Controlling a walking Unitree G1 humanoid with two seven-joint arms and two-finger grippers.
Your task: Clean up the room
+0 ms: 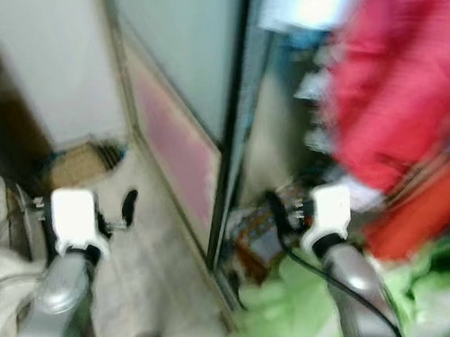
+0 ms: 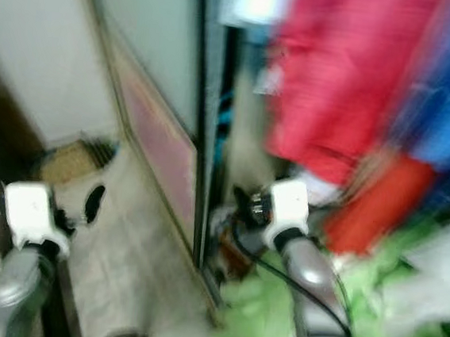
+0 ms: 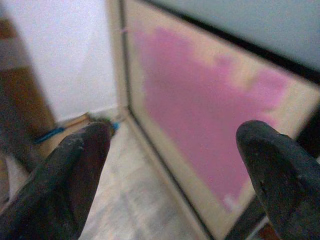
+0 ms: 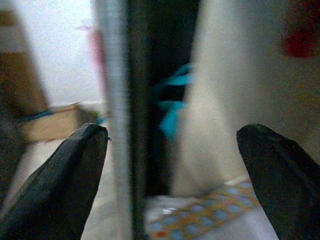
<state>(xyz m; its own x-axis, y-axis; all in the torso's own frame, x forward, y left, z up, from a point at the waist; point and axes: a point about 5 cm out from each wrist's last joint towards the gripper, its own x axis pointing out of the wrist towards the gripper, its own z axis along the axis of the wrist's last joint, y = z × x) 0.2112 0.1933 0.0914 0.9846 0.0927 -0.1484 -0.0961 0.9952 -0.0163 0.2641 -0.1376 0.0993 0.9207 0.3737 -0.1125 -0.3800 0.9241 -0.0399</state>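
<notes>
Nearest, green fabric [image 1: 290,318] is seen heaped on the floor under the right arm. The right gripper [image 4: 175,175] is held with fingers apart at the dark edge of the sliding door [image 1: 231,121], before the open wardrobe. The left gripper [image 3: 175,170], fingers spread and empty, is faced toward the door's pink panel [image 3: 200,120]. Beyond, red clothing [image 1: 400,90] hangs blurred inside.

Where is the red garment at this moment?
The red garment hangs at the upper right in the head views, inside the open wardrobe, right of the dark door edge and above the right gripper.
</notes>
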